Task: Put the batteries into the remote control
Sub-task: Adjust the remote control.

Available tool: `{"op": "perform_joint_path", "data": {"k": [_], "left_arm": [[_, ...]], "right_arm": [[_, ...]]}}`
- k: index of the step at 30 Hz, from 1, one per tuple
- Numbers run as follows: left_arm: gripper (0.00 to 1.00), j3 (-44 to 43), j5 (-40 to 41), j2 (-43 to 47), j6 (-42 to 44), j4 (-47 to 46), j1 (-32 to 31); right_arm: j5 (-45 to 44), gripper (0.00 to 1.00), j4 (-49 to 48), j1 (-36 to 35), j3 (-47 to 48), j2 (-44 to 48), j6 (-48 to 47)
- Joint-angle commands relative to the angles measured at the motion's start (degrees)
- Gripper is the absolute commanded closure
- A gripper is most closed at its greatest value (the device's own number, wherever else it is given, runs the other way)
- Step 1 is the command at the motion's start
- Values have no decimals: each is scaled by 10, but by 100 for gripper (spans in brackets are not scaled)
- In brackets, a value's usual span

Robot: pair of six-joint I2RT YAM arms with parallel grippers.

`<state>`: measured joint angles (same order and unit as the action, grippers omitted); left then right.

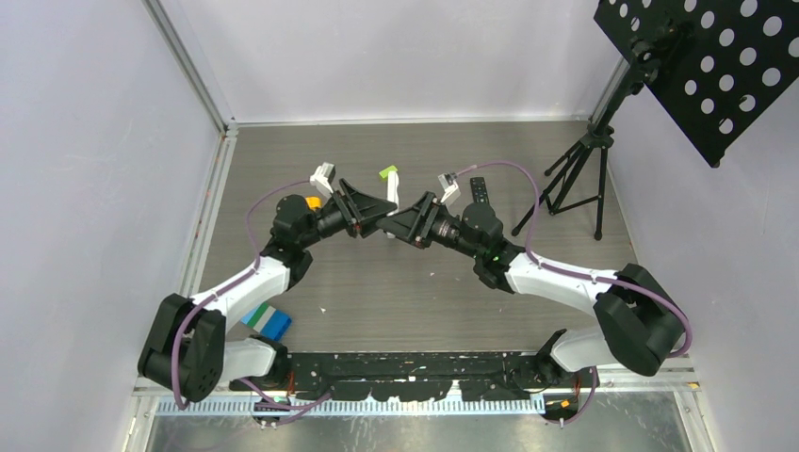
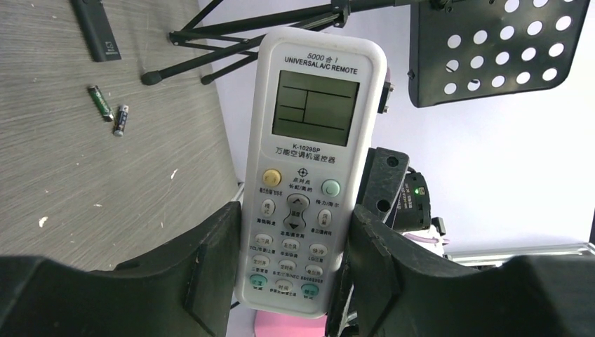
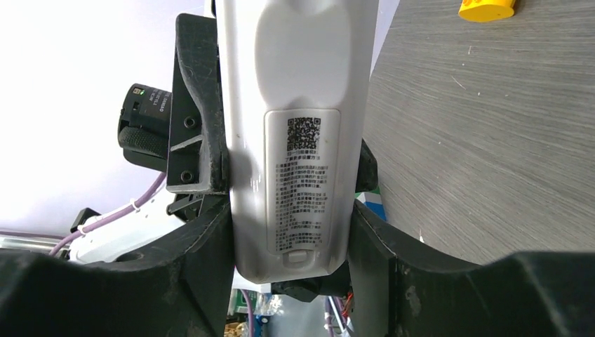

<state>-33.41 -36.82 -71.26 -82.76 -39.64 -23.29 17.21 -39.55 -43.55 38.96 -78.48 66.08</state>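
Clamped mid-frame by the left gripper [image 2: 295,210], the white rectangular plastic air-conditioner remote [image 2: 316,105] could twist loose if the right gripper [image 3: 289,207], flanking its back with fingers pressed to its sides, drags the battery cover [image 3: 302,189] sideways.

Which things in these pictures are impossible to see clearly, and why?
- Inside the white remote: its back cover hides it, right wrist view.
- Markings on the two batteries: too small, left wrist view.
- Yellow object: cut off by the top edge, right wrist view.
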Motion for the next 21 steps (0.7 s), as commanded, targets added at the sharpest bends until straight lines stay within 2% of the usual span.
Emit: {"op": "perform_joint_path", "data": {"k": [1, 5, 7, 11, 16, 21], "left_arm": [[60, -1, -15, 28, 2, -41, -1], [28, -10, -12, 48, 59, 26, -1], [21, -26, -18, 59, 118, 95, 4], [16, -63, -15, 95, 211, 238, 13], [16, -105, 44, 128, 305, 412, 14], [16, -116, 70, 150, 354, 477, 14]], "right_arm": [[10, 66, -37, -3, 8, 0, -31], [46, 78, 56, -3, 31, 15, -173], [43, 82, 144, -3, 52, 17, -244], [46, 85, 252, -14, 87, 12, -350], [-25, 86, 343, -56, 119, 6, -466], [-115, 86, 387, -85, 138, 2, -551]]}}
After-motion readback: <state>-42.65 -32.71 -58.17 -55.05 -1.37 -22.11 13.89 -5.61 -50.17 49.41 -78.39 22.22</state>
